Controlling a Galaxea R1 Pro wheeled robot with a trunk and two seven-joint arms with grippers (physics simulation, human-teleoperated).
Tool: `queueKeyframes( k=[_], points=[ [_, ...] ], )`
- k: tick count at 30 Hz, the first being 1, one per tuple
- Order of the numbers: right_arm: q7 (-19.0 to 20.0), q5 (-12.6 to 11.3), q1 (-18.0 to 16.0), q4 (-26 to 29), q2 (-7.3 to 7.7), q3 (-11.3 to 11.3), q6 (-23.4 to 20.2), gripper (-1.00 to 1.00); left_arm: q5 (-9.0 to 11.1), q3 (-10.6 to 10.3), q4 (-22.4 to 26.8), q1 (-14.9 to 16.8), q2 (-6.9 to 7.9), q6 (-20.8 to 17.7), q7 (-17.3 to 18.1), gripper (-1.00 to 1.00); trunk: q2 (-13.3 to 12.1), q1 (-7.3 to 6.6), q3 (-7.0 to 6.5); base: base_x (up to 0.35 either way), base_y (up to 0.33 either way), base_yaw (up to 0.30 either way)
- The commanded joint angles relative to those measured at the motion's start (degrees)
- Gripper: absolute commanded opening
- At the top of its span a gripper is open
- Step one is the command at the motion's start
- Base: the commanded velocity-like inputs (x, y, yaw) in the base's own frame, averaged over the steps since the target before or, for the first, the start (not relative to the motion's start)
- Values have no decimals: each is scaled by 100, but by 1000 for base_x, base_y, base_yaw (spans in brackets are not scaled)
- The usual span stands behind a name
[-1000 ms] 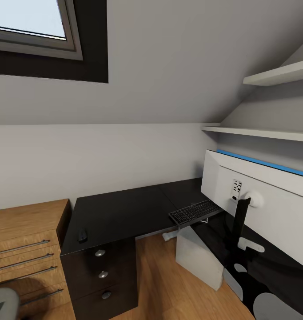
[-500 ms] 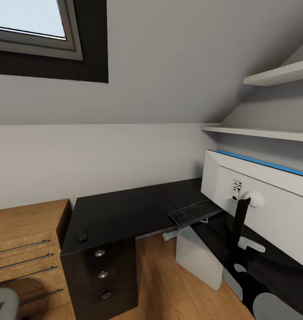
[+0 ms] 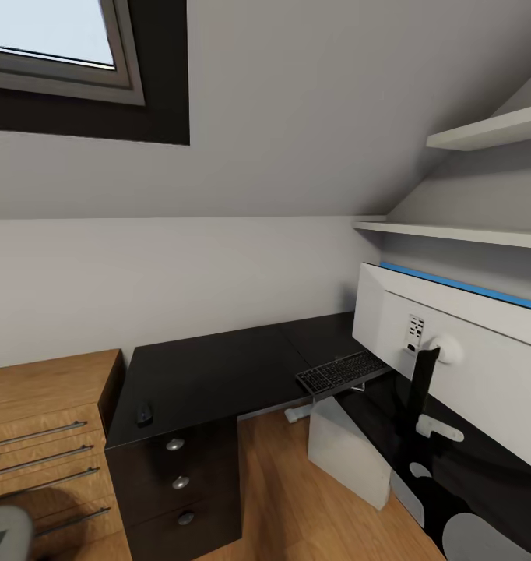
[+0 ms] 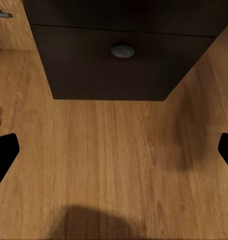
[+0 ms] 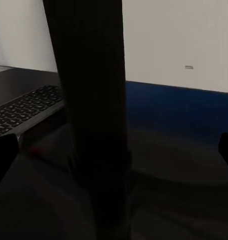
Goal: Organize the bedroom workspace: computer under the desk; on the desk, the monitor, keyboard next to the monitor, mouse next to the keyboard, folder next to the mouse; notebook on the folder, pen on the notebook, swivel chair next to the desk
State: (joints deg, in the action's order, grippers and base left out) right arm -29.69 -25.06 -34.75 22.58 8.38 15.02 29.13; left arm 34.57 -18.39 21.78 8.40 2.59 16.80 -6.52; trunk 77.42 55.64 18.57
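From the head camera, the black counter (image 3: 211,374) carries the mouse (image 3: 144,413) near its front corner, while the keyboard (image 3: 342,372) juts off the edge beside the monitor (image 3: 468,351), with the computer (image 3: 347,452) leaning below. Left wrist camera: the left claw (image 4: 114,150) gapes wide over wooden floor (image 4: 114,165), the counter's bottom drawer knob (image 4: 123,51) ahead. Right wrist camera: the right claw (image 5: 114,150) spreads wide around the monitor's black stand (image 5: 91,100), the keyboard just beyond one fingertip.

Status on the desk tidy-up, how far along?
Done: white-backed monitor and dark keyboard on the black desk; white tower computer under it, tilted. In hand: open right gripper straddles the monitor's black stand. To do: small black mouse sits far from keyboard; folder, notebook, pen, grey swivel chair.
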Motion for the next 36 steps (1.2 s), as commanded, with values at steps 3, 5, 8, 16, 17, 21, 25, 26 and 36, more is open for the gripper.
queueKeyframes(
  k=[3, 5, 8, 16, 17, 21, 25, 26, 36],
  points=[
    [-21, -43, -5, -6, 6, 52, 22, 100, 28, -57, 5, 4, 5, 63, -43, 100, 4, 1, 7, 53, 0, 0],
    [-28, -42, -5, 1, 39, 52, 24, 100, 32, -25, 2, 4, 13, 86, -51, 100, 4, 1, 7, 4, 0, 0],
    [-38, -35, -5, 5, 81, 57, 32, 100, 37, -19, 2, 4, -12, 90, -55, 100, 4, 1, 7, -4, 0, 0],
    [-45, -34, -5, 9, 13, 64, 63, 100, 33, -22, 2, 4, 8, 95, -60, 100, 4, 1, 7, -2, 0, 0],
    [-45, -34, -5, 10, 15, 63, 64, 100, 33, -23, 2, 4, 7, 95, -60, 100, 4, 1, 7, 0, 0, 0],
    [-45, -34, -5, 10, 21, 63, 67, 100, 33, -18, 2, 4, 10, 95, -60, 100, 4, 1, 7, 0, 0, 0],
    [-44, -34, -5, 10, 23, 64, 72, 100, 32, -18, 2, 4, 13, 95, -60, 100, 4, 1, 7, 0, 0, 0],
    [-39, -34, -5, 10, 23, 66, 71, 100, 32, -19, 2, 4, 13, 95, -60, 100, 4, 1, 7, 0, 0, 0],
    [-3, -32, -5, 11, 24, 79, 66, 100, 32, -17, 2, 4, 13, 95, -60, 100, 4, 1, 7, 0, 0, 0]
  ],
)
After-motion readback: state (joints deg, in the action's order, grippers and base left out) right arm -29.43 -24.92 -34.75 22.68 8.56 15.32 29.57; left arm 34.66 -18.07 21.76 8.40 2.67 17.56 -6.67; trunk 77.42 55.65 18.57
